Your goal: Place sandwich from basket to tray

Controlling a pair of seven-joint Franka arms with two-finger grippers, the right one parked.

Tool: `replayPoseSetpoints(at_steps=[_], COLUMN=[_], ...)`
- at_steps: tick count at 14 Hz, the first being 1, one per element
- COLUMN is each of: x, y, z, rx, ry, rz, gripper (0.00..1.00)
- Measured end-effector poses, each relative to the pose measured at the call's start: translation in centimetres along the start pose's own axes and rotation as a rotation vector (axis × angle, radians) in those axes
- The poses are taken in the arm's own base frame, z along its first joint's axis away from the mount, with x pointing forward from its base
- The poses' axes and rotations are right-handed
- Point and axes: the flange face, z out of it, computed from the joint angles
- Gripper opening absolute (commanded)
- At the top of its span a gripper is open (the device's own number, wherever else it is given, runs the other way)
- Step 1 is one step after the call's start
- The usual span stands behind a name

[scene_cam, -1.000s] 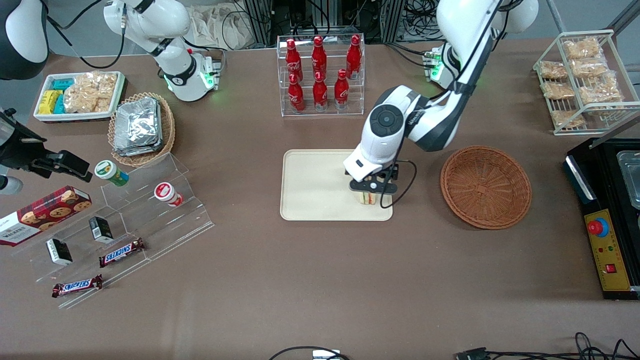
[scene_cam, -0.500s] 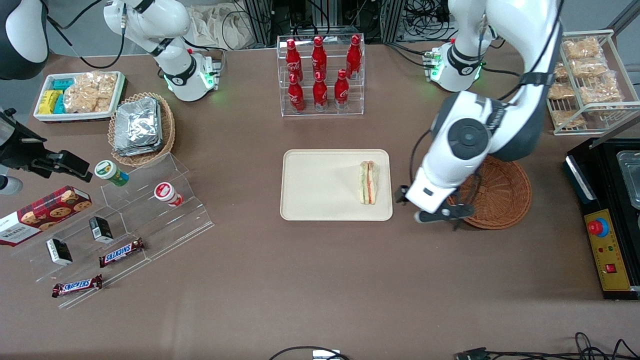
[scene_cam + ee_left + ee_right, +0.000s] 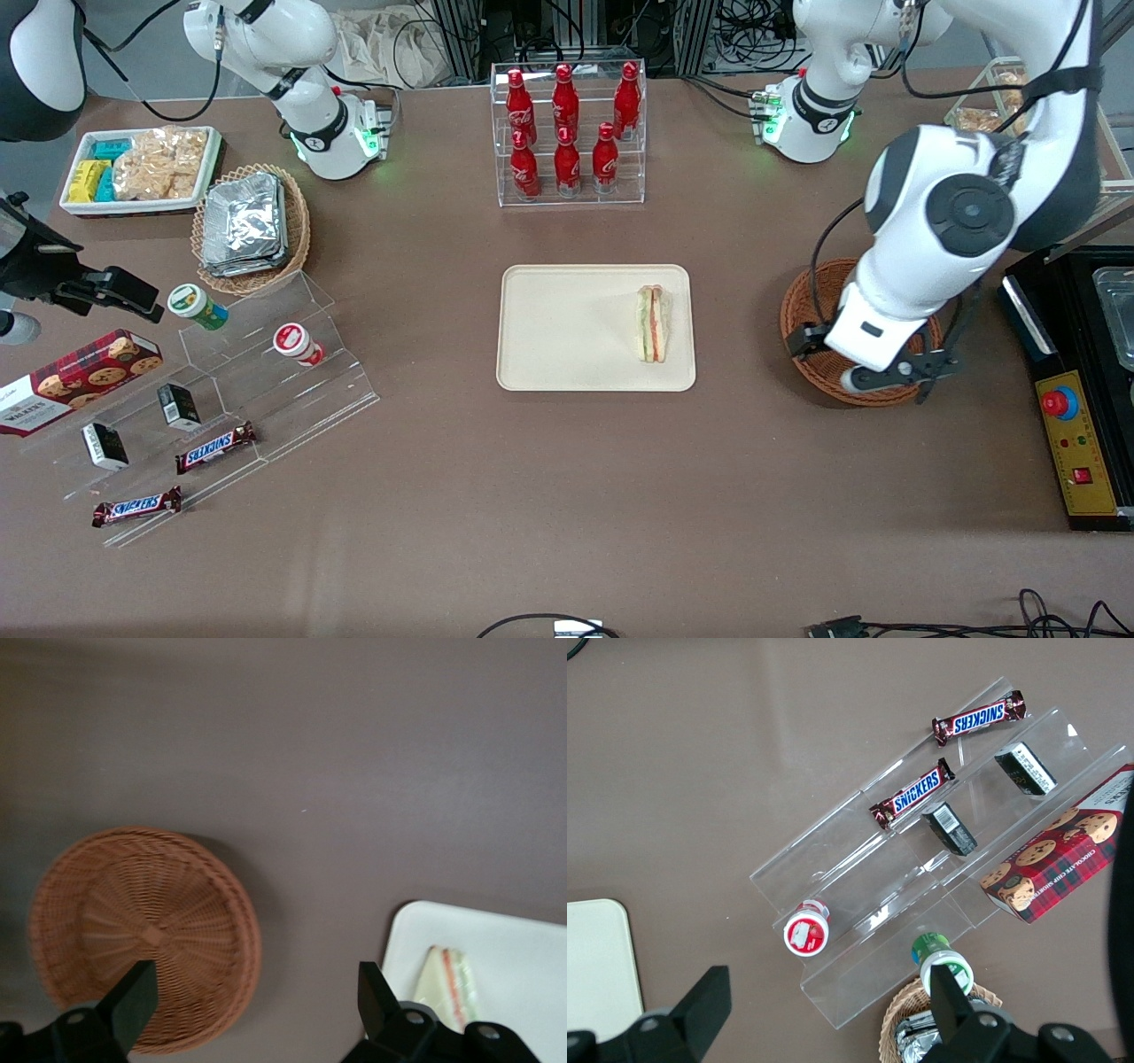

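The sandwich (image 3: 654,323), a wedge of white bread with green, red and orange layers, lies on the cream tray (image 3: 567,337) near the tray's edge toward the working arm's end. It also shows in the left wrist view (image 3: 450,985) on the tray (image 3: 514,948). The reddish-brown wicker basket (image 3: 815,365) holds nothing that I can see and shows whole in the left wrist view (image 3: 146,939). My left gripper (image 3: 886,379) hovers over the basket's near part, open and empty. In the left wrist view the gripper (image 3: 255,992) has its fingers wide apart.
A clear rack of red bottles (image 3: 567,133) stands farther from the camera than the tray. A black control box with a red button (image 3: 1076,425) and a wire rack of snack bags (image 3: 1036,142) are at the working arm's end. A tan basket of foil packs (image 3: 251,226) and an acrylic shelf (image 3: 221,390) are toward the parked arm's end.
My left gripper let go of the sandwich on the tray, rose and swung away sideways, ending over the basket. The sandwich stays on the tray.
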Motion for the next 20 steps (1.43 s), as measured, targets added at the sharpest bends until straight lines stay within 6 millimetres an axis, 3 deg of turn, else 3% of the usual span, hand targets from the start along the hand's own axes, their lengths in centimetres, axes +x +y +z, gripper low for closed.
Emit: replayPoseSetpoints(at_steps=[4,7,10,20], x=[0.1,0.5,0.2,-5.2], y=[-3.3,-6.9,-8.0,-14.1], z=[-3.4,-6.2,-8.5,-15.1], rx=[0.000,0.013,0.012,-0.037], ry=[0.014,-0.027,-0.023,-0.038], rz=[0.032,0.111,0.154,0.218], gripper=[1.00,1.00,1.00,1.00])
